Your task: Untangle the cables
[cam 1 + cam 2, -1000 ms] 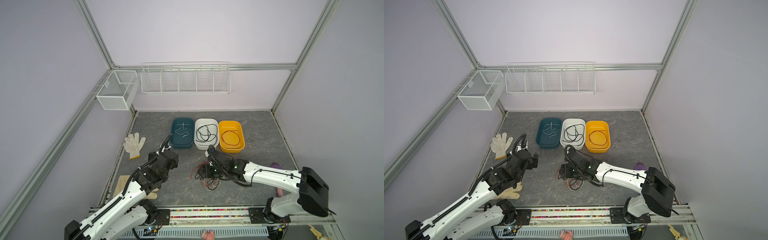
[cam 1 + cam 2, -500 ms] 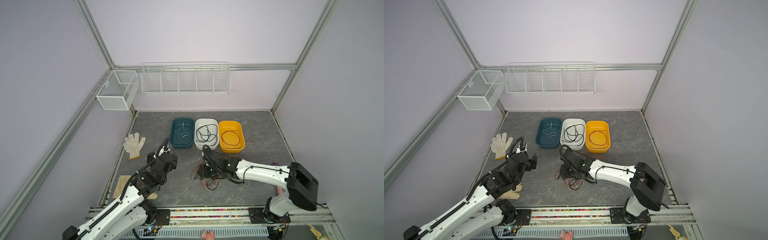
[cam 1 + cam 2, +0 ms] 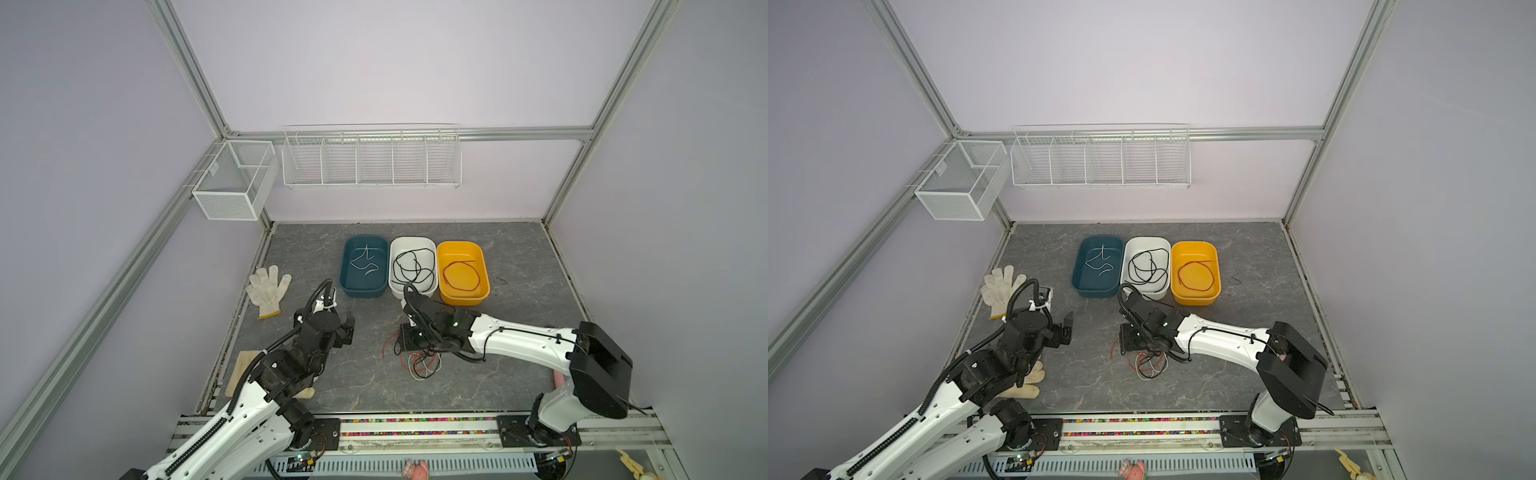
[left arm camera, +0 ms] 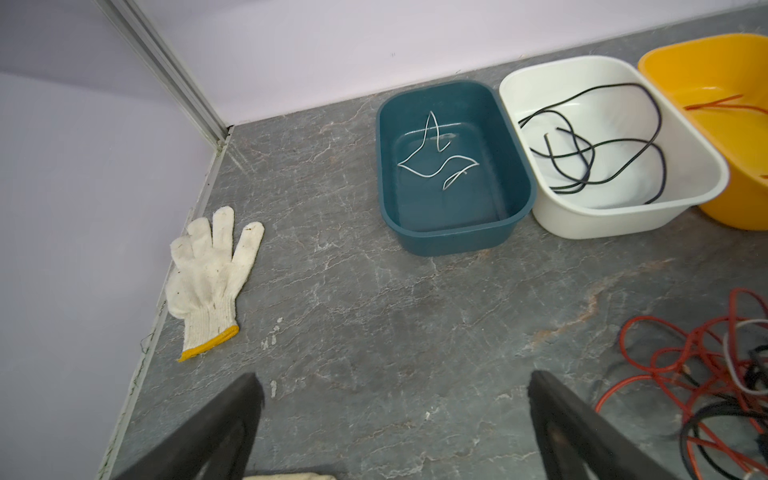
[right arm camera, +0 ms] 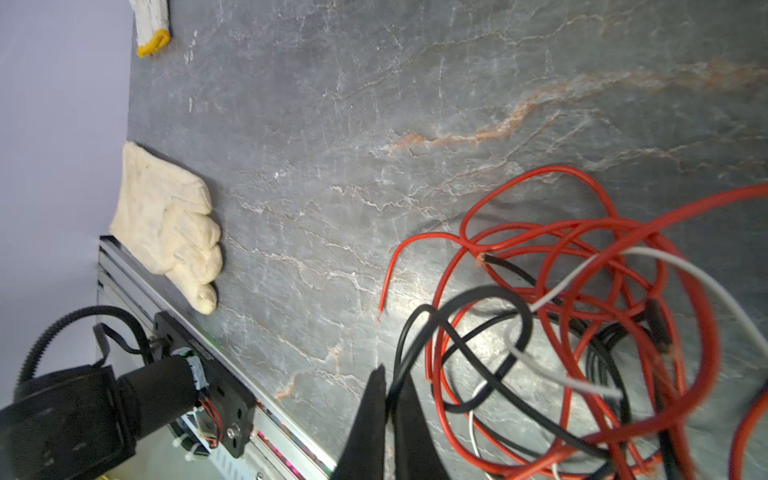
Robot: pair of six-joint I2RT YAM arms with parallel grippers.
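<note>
The cables (image 3: 419, 360) lay in 1 loose tangle on the grey surface (image 3: 523, 249), about midway between its left and right edges and nearer the front edge than the back; red-orange loops dominated, with black and white strands threaded through them. The right gripper (image 5: 388, 376) was closed on a black cable (image 5: 422, 311) at the tangle's rim, the strand rising from between the shut jaws in the right wrist view; the left gripper (image 4: 395, 388) stood wide open and empty above bare surface, toward the left edge from the tangle.

By their look the strands were light, limp and smooth-skinned; a pull on 1 would likely drag the whole knot rather than free it; so thin a wire could also slip out of a pinch. A free tip, such as the red end (image 5: 381, 305) lying clear of the loops, or an outer loop seemed the better hold; the other gripper would probably need to pin the rest down.

Toward the back edge 3 bins sat side by side: a teal bin (image 4: 453, 243) holding white strands; a white bin (image 4: 602, 222) holding black; a yellow bin (image 4: 739, 218) holding red.

No brand, label or writing could be read anywhere.
</note>
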